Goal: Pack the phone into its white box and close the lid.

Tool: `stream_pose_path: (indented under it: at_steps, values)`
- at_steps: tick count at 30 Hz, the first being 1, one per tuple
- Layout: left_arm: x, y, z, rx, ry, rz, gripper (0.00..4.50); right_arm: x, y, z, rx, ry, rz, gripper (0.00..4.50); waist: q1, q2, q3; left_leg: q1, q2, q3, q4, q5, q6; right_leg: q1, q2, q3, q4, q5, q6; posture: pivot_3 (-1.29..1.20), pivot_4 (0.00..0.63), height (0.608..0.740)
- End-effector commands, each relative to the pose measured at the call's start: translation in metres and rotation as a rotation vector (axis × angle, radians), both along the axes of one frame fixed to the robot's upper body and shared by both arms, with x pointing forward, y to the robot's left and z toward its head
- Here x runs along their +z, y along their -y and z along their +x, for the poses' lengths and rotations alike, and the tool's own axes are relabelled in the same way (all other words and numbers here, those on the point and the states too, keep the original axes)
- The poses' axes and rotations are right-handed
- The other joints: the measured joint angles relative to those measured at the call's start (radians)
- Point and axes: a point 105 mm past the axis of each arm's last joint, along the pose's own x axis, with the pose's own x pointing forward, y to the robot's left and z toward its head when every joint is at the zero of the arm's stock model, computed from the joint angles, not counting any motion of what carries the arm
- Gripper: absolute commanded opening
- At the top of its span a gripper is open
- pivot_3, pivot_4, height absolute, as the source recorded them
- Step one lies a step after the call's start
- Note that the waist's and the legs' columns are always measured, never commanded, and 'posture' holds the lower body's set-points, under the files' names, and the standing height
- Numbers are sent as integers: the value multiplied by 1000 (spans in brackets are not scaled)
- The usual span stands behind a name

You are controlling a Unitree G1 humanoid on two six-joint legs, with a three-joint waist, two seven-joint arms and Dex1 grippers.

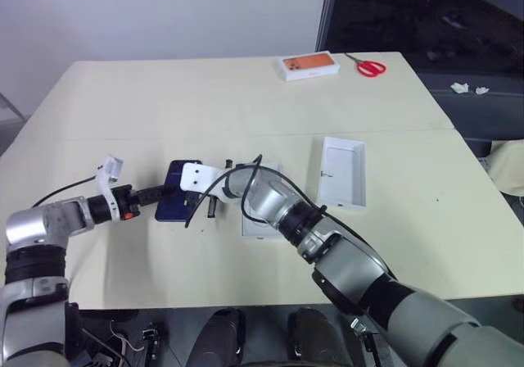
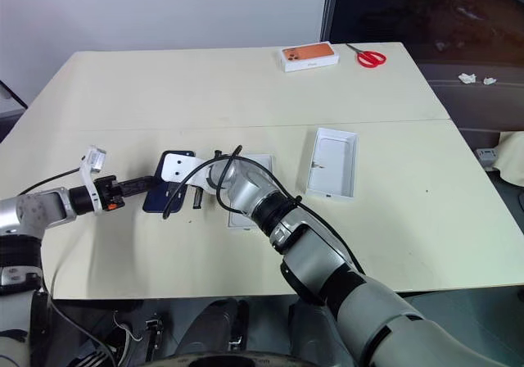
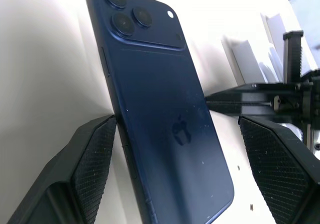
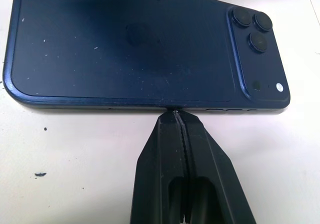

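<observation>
The dark navy phone (image 1: pixel 173 188) lies back up on the table, left of centre. My left gripper (image 3: pixel 178 126) is open and straddles the phone's end away from the camera cluster. One finger pad (image 3: pixel 97 159) touches a long edge; the other finger (image 3: pixel 272 159) stands apart from the phone. My right gripper (image 4: pixel 175 115) is shut with nothing between its fingers, and its tips press against the phone's opposite long edge. The white box (image 1: pixel 255 224) sits just right of the phone, mostly hidden under my right arm. The lid (image 1: pixel 342 170) lies open side up further right.
An orange-topped small white box (image 1: pixel 309 64) and red-handled scissors (image 1: pixel 370 66) lie near the table's far edge. The table's right edge (image 1: pixel 483 187) runs beyond the lid. A cable loops over my right wrist above the white box.
</observation>
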Motion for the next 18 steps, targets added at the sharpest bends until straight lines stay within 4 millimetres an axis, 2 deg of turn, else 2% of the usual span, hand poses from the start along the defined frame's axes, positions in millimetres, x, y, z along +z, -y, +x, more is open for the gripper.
stream_pose_path:
  at_steps: [1,6,11,18]
  values:
    - [-23,36,-12,-96,-117,-115,4108,-1,-9,-6,25,-7,3,25,1,0,0,0,0,0,0,0,0,0,0,0,0,0,0,0,150,740]
    - [-11,36,-12,-80,-116,-213,4108,-2,-7,-5,21,-4,1,25,-1,0,0,1,0,0,0,0,0,1,0,0,0,0,0,0,150,740]
    - [-10,37,-10,-75,-124,-188,4108,-2,-7,-4,21,-2,6,25,-7,0,0,1,0,0,-1,0,0,0,0,0,0,0,0,0,150,740]
    - [-10,24,-9,-18,-108,-173,4108,-3,-4,-3,19,1,4,25,-7,0,0,1,0,0,-1,0,0,0,0,0,0,0,0,0,150,740]
